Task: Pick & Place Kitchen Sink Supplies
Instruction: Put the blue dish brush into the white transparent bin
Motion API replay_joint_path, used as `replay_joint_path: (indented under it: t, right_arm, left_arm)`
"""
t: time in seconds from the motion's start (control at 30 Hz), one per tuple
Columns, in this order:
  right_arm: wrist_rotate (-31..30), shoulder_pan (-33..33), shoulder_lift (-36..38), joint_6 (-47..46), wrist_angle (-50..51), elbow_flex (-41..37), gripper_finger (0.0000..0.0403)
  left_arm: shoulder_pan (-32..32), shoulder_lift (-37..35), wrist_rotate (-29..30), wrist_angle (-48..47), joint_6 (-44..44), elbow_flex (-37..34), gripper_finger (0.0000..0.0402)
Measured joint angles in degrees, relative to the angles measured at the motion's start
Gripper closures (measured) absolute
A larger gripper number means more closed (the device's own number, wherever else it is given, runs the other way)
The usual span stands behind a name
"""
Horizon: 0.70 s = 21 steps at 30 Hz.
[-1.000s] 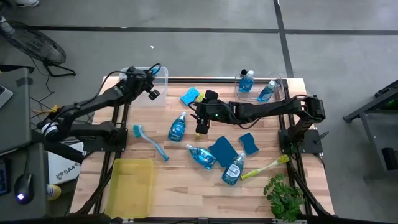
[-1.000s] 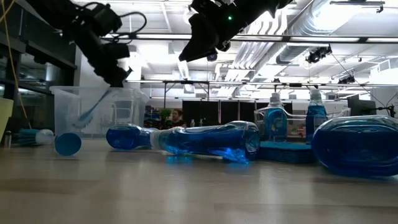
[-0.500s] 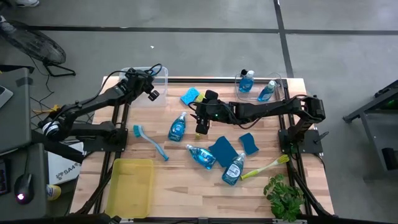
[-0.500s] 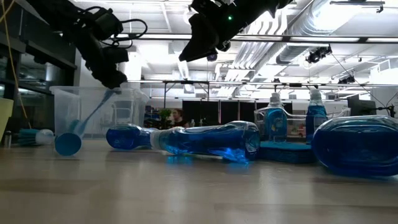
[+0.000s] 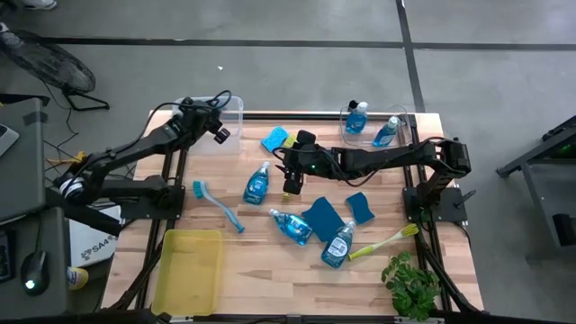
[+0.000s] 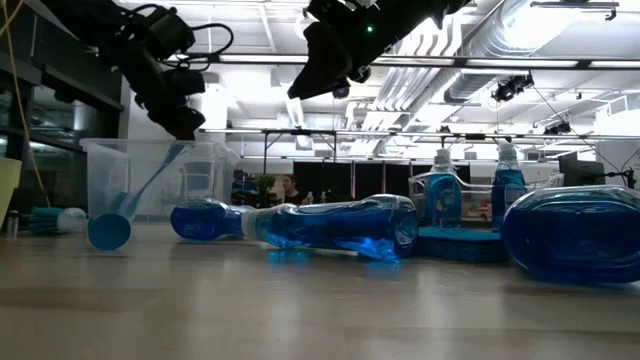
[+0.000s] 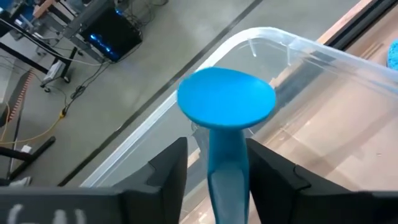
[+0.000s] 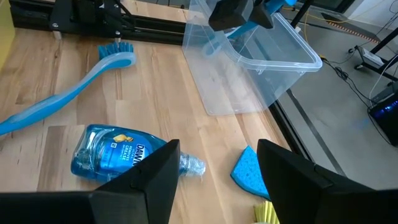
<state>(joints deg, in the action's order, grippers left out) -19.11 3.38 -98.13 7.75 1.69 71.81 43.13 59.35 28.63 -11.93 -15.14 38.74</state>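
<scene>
My left gripper is over the clear bin at the table's far left, opening around a blue dish brush that reaches down into the bin. My right gripper hovers open and empty above the table's middle. Below it a soap bottle lies on its side. Two more bottles lie nearer the front. Blue sponges lie flat. Another blue brush and a yellow-green brush lie on the wood. My left gripper is letting go of the blue brush's handle between its two fingers, coming from above and pointing down into the bin. The handle slants down below the fingers, and its bristle head is low in the bin. Another stretch of the brush sticks out above the gripper.
A second clear bin at the far right holds two upright soap bottles. A yellow tray sits at the near left. A green plant stands at the near right corner. Bare wood shows along the near edge.
My left gripper has swayed a little over the bin, and the brush's handle has tilted slightly with it while its bristle head stayed low in the bin. The right arm has kept still.
</scene>
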Motion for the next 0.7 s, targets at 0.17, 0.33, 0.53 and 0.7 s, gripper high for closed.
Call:
replay_joint_path:
  t: [0.17,0.33,0.53,0.7]
  right_arm:
    - [0.0,0.0,0.0,-0.02,0.0,0.0,0.0194]
    - [0.0,0.0,0.0,-0.02,0.0,0.0,0.0194]
    - [0.0,0.0,0.0,-0.03,0.01,0.0,0.0194]
    - [0.0,0.0,0.0,-0.24,0.07,0.0,0.0194]
  left_arm:
    - [0.0,-1.4,1.67,0.05,0.13,0.0,0.0183]
    - [0.0,-2.91,3.24,0.56,0.27,0.0,0.0136]
    - [0.0,-4.15,3.91,0.12,0.09,1.89,0.0124]
    - [0.0,-4.17,4.06,-5.23,0.01,7.12,0.0124]
